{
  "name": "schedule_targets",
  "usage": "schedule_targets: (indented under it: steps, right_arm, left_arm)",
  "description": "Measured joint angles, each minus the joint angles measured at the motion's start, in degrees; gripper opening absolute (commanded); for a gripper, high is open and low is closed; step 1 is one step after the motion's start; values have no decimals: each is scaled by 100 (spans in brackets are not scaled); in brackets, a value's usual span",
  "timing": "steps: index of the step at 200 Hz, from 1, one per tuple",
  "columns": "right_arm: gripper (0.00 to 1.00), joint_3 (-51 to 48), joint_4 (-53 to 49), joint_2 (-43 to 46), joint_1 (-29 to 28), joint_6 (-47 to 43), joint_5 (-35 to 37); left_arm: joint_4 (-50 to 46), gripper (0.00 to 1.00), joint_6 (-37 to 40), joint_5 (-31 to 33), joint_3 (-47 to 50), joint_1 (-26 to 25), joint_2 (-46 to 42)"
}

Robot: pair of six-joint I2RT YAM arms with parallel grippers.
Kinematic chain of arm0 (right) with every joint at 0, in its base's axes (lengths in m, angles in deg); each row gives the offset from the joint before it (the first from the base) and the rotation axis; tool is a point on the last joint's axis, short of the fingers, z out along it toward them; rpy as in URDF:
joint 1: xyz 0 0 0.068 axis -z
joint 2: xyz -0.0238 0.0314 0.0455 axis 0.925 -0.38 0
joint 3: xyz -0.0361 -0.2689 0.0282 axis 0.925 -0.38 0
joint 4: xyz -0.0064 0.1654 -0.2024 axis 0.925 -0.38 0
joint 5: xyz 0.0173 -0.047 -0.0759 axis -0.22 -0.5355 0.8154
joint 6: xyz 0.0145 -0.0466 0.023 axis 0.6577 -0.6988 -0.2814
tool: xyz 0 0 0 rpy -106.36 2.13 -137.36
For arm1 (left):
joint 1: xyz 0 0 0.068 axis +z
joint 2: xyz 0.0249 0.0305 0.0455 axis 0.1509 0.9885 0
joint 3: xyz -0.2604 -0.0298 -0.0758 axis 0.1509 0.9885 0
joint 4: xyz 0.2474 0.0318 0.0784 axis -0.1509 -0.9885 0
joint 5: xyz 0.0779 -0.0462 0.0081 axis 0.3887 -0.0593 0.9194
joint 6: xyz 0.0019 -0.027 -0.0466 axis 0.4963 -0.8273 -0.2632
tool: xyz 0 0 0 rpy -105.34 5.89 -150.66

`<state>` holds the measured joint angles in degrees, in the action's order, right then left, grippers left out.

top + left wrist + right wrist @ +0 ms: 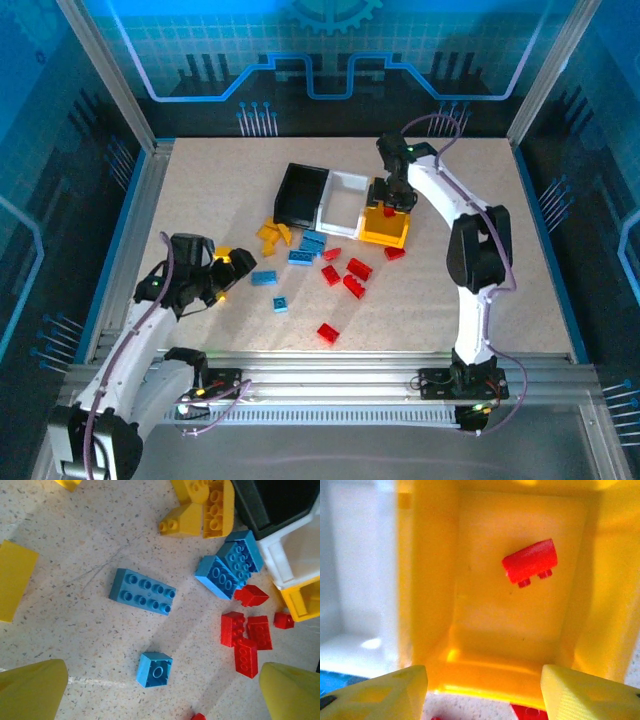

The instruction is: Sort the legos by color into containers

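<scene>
Legos [142, 591] showing glossy moulded plastic, studs smooth. Yellow bin [427, 580] gleaming as slick plastic. Counter [75, 540] looking matt, speckled, stone-like. Frame rails [330, 368] appearing as brushed metal.

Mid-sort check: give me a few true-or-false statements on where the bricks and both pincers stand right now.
1. A red brick lies in the yellow bin. True.
2. The right pincer grips a brick. False: it is open, empty, over the yellow bin.
3. The left pincer is open above the table. True.
4. Every blue brick is binned. False: blue bricks lie on the table.
</scene>
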<state>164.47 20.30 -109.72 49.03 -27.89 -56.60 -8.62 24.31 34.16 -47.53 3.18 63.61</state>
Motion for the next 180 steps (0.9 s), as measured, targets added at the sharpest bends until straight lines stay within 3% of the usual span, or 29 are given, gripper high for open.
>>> schedule_targets:
  steps: [60,99,113,138,180]
  right_arm:
    - [66,-1792,291,2485,-354,4,-404]
    - [66,-3727,614,3921,-527,85,-1032]
    - [66,-4328,697,4247,-732,90,-1226]
    - [66,-5174,769,4712,-1202,90,-1499]
    - [66,-5963,955,5211,-2111,55,-1705]
  left_arm:
    - [-481,99,-13,-219,0,-122,-531]
    - [-798,99,-299,-243,0,-723,-726]
    - [-914,99,-544,-173,0,-1147,-686]
    - [-1093,99,-1097,192,-33,-2341,-452]
    - [-1010,99,-2092,876,-107,-4074,216]
